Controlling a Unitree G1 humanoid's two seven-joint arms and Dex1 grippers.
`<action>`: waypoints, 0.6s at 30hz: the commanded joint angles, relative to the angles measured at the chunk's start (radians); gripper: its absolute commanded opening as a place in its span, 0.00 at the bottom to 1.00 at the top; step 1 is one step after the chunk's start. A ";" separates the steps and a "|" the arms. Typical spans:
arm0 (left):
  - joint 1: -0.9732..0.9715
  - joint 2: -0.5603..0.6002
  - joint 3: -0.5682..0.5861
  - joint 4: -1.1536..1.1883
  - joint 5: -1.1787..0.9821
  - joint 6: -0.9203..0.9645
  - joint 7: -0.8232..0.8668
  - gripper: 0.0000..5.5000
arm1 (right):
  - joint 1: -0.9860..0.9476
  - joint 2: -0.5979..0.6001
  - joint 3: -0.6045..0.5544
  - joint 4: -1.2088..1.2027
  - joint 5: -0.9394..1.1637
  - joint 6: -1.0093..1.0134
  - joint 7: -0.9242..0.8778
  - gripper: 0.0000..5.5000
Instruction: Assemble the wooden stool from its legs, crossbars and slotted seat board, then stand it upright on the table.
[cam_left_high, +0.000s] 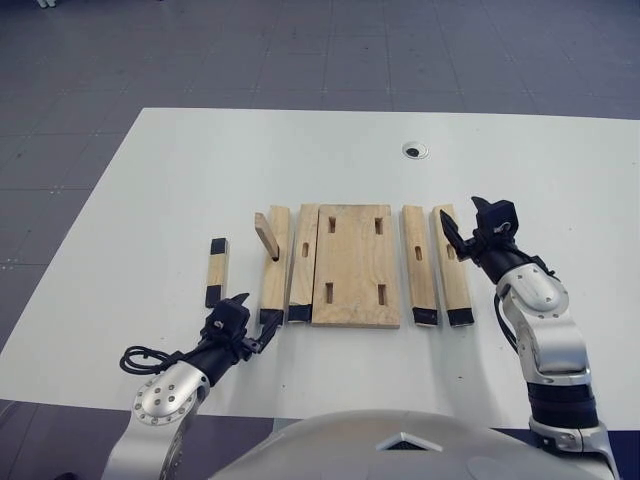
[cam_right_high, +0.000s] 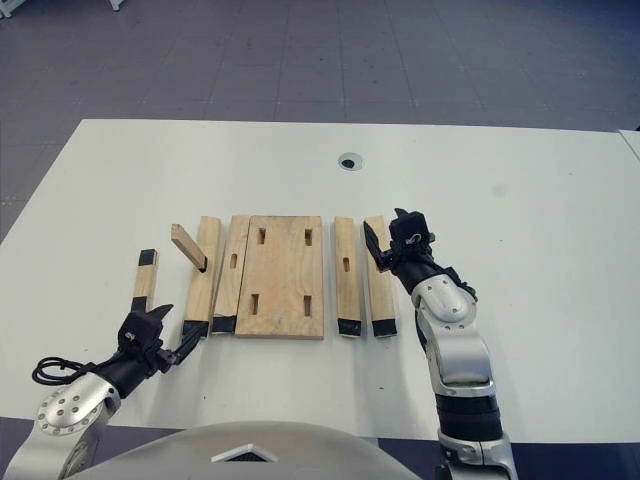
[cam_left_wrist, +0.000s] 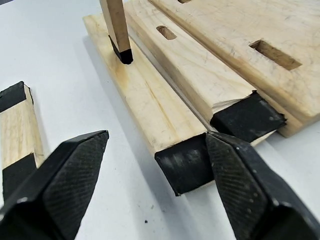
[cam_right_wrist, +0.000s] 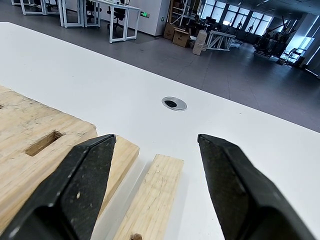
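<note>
Beside the seat board (cam_left_high: 355, 265), the left gripper (cam_left_high: 258, 315) gapes empty at the black end of one leg (cam_left_high: 273, 265); the right gripper (cam_left_high: 468, 225) gapes empty over the outermost leg (cam_left_high: 453, 268). Lifting the first leg could topple the crossbar (cam_left_high: 266, 236) propped on it.

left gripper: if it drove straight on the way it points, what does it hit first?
Most likely the black-capped near end of the leg just ahead. The open left gripper points almost straight at it; the exact gap is unclear.
</note>
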 joint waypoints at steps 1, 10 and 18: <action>-0.026 -0.001 0.015 0.036 0.015 0.055 0.022 0.65 | -0.017 -0.007 -0.002 0.010 -0.001 0.008 0.005 0.55; -0.037 0.038 0.102 0.038 -0.009 0.072 -0.014 0.65 | -0.005 -0.003 -0.002 0.002 -0.002 0.010 -0.002 0.55; -0.129 -0.012 0.134 -0.075 -0.137 0.192 -0.008 0.65 | -0.006 -0.006 -0.001 0.005 -0.003 0.011 0.000 0.55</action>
